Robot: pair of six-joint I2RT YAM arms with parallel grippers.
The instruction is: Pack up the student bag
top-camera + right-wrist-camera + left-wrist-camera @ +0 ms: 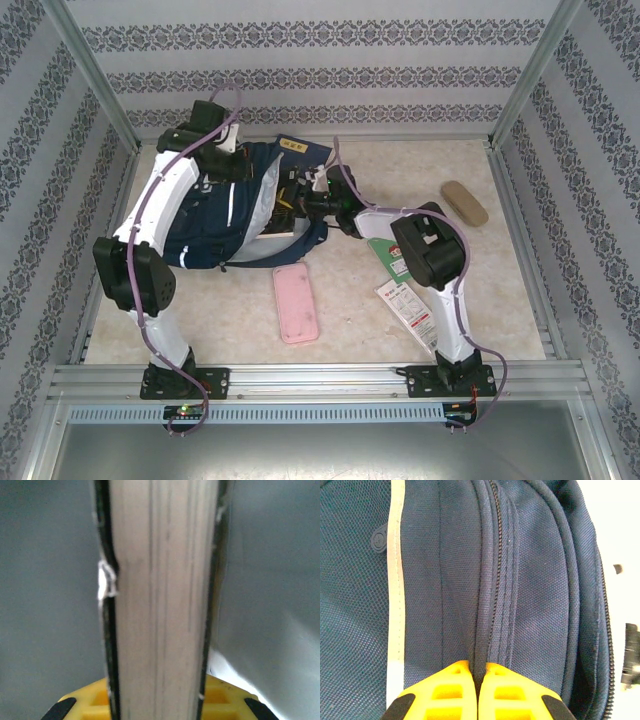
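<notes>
The student bag [235,215], navy with a white stripe [396,580], lies at the back left of the table with its mouth open to the right. My left gripper [226,163] is at the bag's top. Its yellow fingers [450,690] are shut on a fold of navy fabric [482,630] beside a zipper. My right gripper [318,205] is at the bag's mouth, shut on a thick book [160,600] whose pale page edges face the camera. The book [288,208] reaches into the opening, with grey lining on both sides of it.
A pink flat case [296,303] lies on the table in front of the bag. Green and white booklets [402,285] lie under the right arm. A tan oblong case [464,203] sits at the back right. Metal frame posts and patterned walls enclose the table.
</notes>
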